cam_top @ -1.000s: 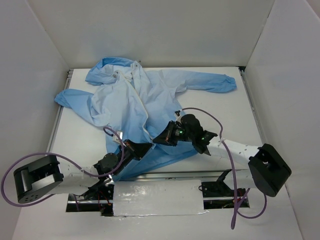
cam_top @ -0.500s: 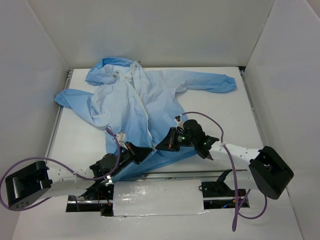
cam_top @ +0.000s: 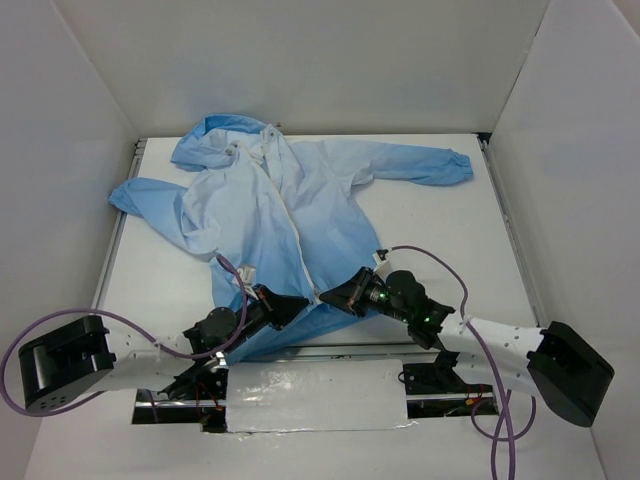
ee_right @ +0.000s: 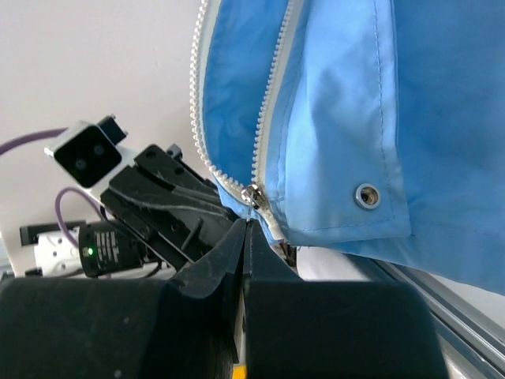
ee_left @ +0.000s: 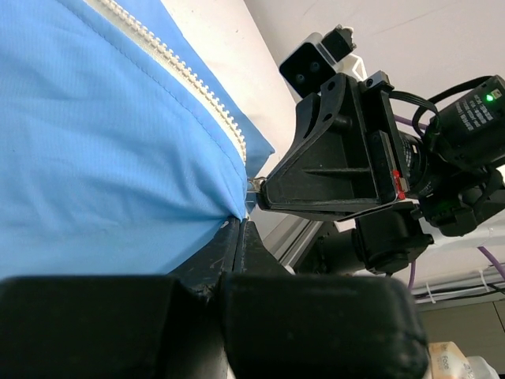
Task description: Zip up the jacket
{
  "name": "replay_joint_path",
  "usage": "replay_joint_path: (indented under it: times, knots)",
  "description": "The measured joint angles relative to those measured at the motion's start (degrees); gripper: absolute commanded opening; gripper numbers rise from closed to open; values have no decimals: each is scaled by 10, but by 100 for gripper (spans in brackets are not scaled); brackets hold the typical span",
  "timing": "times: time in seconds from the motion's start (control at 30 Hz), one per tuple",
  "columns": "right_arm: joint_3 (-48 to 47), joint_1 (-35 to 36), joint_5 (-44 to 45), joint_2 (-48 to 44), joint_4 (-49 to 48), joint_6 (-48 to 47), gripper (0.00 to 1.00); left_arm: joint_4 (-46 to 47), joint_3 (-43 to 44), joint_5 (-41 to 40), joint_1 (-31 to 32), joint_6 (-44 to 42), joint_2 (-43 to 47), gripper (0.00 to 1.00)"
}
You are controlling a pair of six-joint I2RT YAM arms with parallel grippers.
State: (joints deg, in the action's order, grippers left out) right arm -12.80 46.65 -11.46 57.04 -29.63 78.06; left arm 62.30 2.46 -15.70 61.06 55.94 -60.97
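The light-blue hooded jacket (cam_top: 290, 210) lies spread on the table, hood at the far left, hem at the near edge. Its white zipper (cam_top: 290, 225) runs down the front and is open. My left gripper (cam_top: 292, 305) is shut on the hem fabric (ee_left: 158, 174) just beside the zipper's lower end (ee_left: 229, 126). My right gripper (cam_top: 332, 297) is shut on the metal pull of the zipper slider (ee_right: 252, 196) at the bottom of the teeth (ee_right: 268, 103). The two grippers face each other, almost touching, at the hem.
A metal snap eyelet (ee_right: 367, 195) sits in the hem corner by the slider. One sleeve (cam_top: 420, 162) stretches to the far right, the other (cam_top: 145, 200) lies to the left. The table's near edge rail (cam_top: 330, 350) is right under the grippers. White walls surround the table.
My right gripper has moved toward the near edge and a little right, drawing the hem with it. My left gripper has shifted slightly toward the near edge and stays on the hem.
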Motion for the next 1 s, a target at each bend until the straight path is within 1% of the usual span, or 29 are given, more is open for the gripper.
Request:
replay_joint_path:
  times: [0.13, 0.33, 0.6, 0.83, 1.0]
  knots:
    - [3, 20, 41, 5, -8, 18, 0, 17, 0, 0, 0, 2, -20, 0]
    - [10, 34, 72, 31, -26, 48, 0, 25, 0, 1, 0, 21, -56, 0]
    - [-2, 64, 140, -14, 14, 59, 0, 10, 6, -55, 17, 90, -60, 0]
    - [-10, 81, 158, 48, -13, 73, 0, -46, 7, -86, 26, 104, -43, 0]
    - [-12, 85, 172, 71, -26, 73, 0, -53, 7, -94, 36, 104, -53, 0]
